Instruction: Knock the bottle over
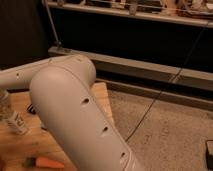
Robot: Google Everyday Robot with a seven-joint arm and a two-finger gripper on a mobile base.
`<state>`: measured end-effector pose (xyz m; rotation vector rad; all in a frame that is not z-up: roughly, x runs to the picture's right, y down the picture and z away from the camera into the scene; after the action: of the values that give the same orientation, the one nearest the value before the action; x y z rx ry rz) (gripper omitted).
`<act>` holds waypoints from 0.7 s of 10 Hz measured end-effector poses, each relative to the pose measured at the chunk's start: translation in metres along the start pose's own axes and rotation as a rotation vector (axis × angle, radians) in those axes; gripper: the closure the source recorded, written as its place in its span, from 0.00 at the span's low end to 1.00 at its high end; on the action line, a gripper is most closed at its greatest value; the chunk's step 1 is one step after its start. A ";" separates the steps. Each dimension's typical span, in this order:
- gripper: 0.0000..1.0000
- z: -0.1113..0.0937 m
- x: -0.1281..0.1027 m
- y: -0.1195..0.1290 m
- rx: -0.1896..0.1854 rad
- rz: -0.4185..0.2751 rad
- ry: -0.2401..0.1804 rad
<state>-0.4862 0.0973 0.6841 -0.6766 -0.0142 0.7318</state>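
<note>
The bottle (16, 123) is a small clear plastic one with a pale label. It stands slightly tilted on the wooden table (20, 145) at the far left. My gripper (3, 101) is at the left edge of the view, just above and left of the bottle and very close to it; I cannot tell whether it touches. My large white arm (75, 115) fills the middle of the view and hides much of the table.
An orange carrot (48, 162) lies on the table near the bottom edge. A black bar (32, 107) shows partly behind the arm. The table's right edge meets a speckled floor (165, 130), with a cable and a dark shelf unit behind.
</note>
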 end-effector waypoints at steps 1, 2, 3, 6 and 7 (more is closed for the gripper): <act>1.00 0.000 -0.004 0.000 0.002 -0.006 -0.005; 1.00 0.000 -0.009 0.001 0.003 -0.014 -0.012; 1.00 -0.001 -0.014 0.003 0.002 -0.021 -0.019; 1.00 -0.002 -0.027 0.009 -0.004 -0.043 -0.036; 1.00 -0.001 -0.032 0.011 -0.008 -0.048 -0.043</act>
<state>-0.5165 0.0826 0.6838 -0.6658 -0.0728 0.7003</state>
